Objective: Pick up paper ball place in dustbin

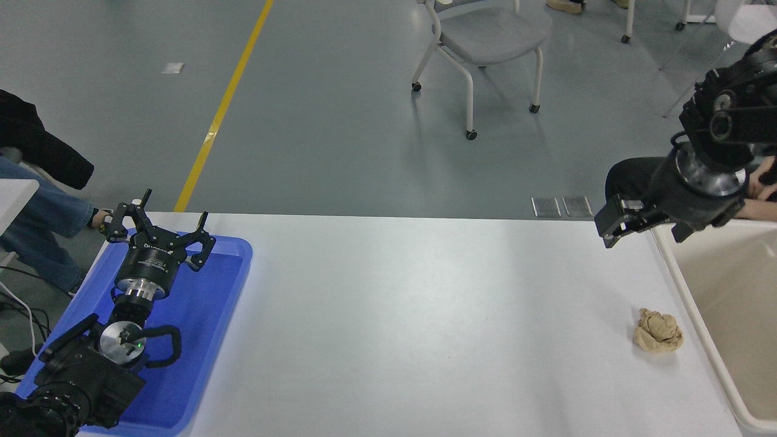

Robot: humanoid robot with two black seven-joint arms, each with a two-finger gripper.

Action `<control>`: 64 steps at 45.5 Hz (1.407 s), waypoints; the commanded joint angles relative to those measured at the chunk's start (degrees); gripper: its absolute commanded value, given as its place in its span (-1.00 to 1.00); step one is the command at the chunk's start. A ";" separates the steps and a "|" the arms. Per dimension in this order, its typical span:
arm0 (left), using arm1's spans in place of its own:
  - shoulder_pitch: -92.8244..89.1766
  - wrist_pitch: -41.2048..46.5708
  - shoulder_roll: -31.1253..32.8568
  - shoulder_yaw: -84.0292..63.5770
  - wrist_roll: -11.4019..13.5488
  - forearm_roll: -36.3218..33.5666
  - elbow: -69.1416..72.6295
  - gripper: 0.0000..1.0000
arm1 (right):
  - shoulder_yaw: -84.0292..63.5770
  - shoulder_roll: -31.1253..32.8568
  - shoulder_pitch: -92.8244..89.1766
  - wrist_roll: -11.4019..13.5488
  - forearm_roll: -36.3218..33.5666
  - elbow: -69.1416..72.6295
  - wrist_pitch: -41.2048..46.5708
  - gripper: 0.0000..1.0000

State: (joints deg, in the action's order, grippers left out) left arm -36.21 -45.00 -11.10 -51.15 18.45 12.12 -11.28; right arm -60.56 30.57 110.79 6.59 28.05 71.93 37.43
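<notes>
The tan-brown paper ball [658, 331] lies on the white table [425, 315] near its right end, just left of the dustbin. The cream-white dustbin [686, 303] stands at the right edge, cut off by the picture. My right gripper [644, 227] hangs open and empty over the table's far right corner, by the dustbin's far left corner. It is well above and behind the ball. My left gripper [159, 227] is parked, open and empty, over the blue tray at the lower left.
The shallow blue tray [212, 315] lies at the table's left end under the left arm. A person's hand [766, 176] shows behind the right arm at the right edge. Another person sits at the far left [36, 200]. A grey chair [485, 36] stands beyond the table.
</notes>
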 commanded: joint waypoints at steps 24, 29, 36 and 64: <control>-0.09 0.00 0.02 0.00 0.00 0.01 -0.06 1.00 | 18.36 6.52 -39.68 -0.44 23.02 -20.52 -23.98 1.00; -0.09 0.00 0.02 0.00 0.00 0.01 0.11 1.00 | 23.29 6.52 -44.42 -0.44 23.02 -21.92 -25.65 1.00; -0.09 0.00 0.02 0.00 0.00 0.01 0.11 1.00 | 28.13 4.85 -51.02 -0.44 23.02 -27.54 -26.97 1.00; -0.09 0.00 0.02 0.00 0.00 0.01 -0.06 1.00 | 37.62 0.89 -59.81 -0.35 22.14 -33.08 -27.15 0.95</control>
State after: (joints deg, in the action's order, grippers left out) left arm -36.30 -45.00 -11.07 -51.15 18.46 12.13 -11.33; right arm -24.96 33.31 54.56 6.24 50.26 42.12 10.56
